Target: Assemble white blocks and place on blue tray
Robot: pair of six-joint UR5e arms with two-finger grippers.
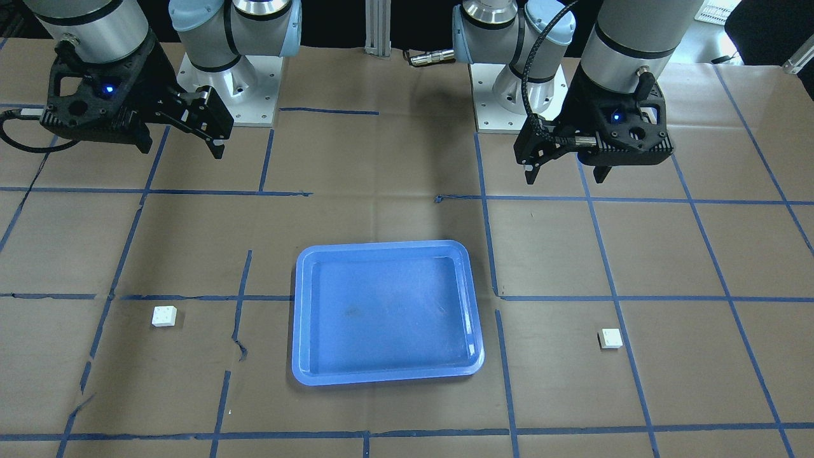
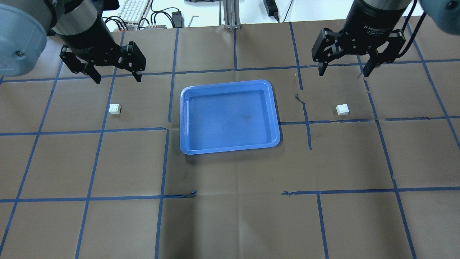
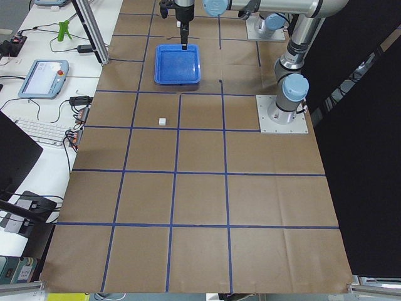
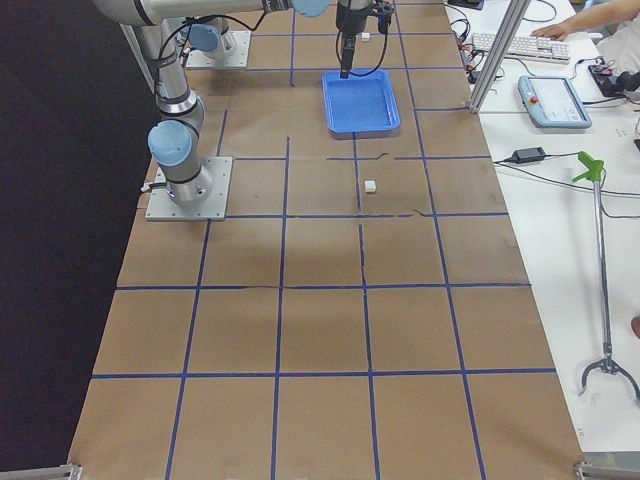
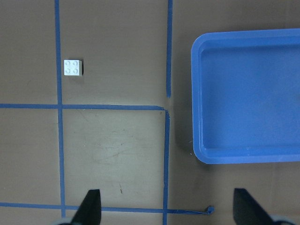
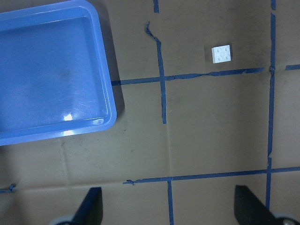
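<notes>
Two white blocks lie apart on the brown table, one on each side of the blue tray (image 2: 230, 148). The left block (image 2: 115, 108) also shows in the left wrist view (image 5: 73, 68) and the front view (image 1: 610, 338). The right block (image 2: 342, 109) also shows in the right wrist view (image 6: 221, 53) and the front view (image 1: 164, 316). The tray (image 1: 381, 378) holds nothing. My left gripper (image 2: 116, 78) hovers open and empty, back from the left block. My right gripper (image 2: 343, 74) hovers open and empty, back from the right block.
Blue tape lines grid the brown paper table. The arm bases (image 1: 229, 95) (image 1: 518, 108) are bolted at the robot's edge. An aluminium post (image 2: 228, 14), a keyboard (image 2: 133, 9) and cables sit beyond the far edge. Side benches hold a teach pendant (image 3: 44, 78).
</notes>
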